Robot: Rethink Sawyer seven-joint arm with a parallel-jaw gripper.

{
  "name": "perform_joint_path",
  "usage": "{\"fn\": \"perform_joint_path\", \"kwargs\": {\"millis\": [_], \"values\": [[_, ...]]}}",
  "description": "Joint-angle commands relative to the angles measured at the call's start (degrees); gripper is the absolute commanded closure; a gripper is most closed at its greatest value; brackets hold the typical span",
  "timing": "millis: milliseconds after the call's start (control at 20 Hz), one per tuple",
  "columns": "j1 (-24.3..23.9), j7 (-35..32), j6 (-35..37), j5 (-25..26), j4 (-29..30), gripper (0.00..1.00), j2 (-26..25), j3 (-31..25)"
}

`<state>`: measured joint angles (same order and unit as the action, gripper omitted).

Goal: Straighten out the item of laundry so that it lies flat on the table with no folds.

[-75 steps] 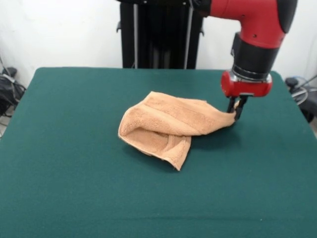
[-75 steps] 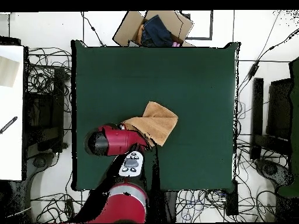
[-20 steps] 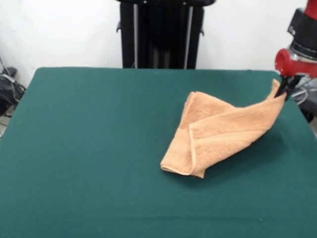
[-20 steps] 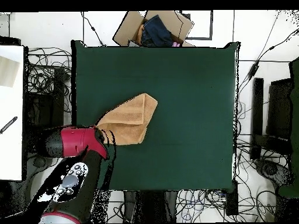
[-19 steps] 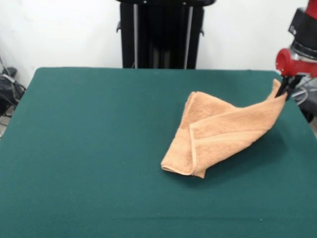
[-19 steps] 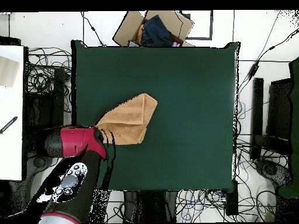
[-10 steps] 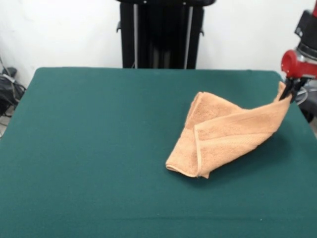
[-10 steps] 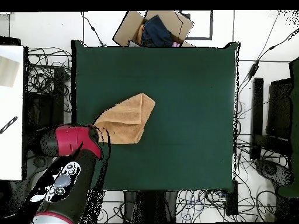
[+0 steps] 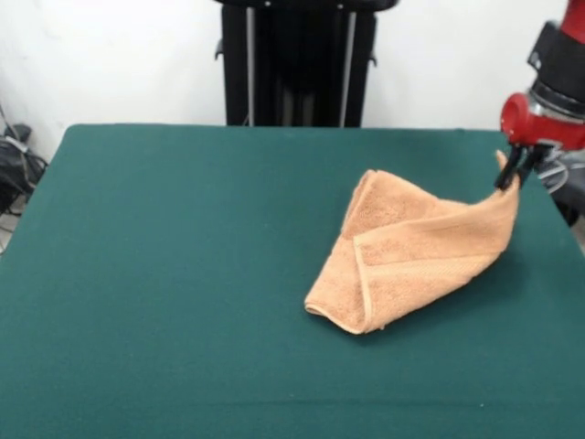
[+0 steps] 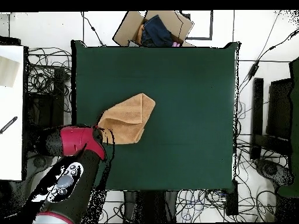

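Towel point(image 9: 416, 249): soft, light, limp terry, folded double mid-right on counter point(image 9: 164, 274); gripper point(image 9: 514, 171) pinches its raised corner, best hold.

The gripper point(image 9: 512, 170) now holds the towel point(image 9: 416, 247) corner higher and slightly toward 9 o'clock than a moment before. The towel's folded end sits a little lower, toward 6 o'clock.

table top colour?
Dark green felt-like table top, plain, no pattern; clearest in the front view.
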<state>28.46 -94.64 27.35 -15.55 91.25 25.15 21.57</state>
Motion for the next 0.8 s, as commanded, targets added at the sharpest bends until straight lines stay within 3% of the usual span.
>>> {"fn": "perform_joint_path", "kwargs": {"millis": [50, 150, 200, 800], "values": [[1.5, -17.9, -4.3, -0.8, 2.4, 1.00, -1.6, 2.5], [1.8, -18.1, -4.6, -1.3, 2.4, 1.00, -1.8, 2.8], [2.0, -18.2, -4.8, -1.5, 2.5, 0.00, -1.9, 3.0], [2.9, -18.4, -6.3, -3.3, 2.5, 0.00, -3.0, 2.9]]}}
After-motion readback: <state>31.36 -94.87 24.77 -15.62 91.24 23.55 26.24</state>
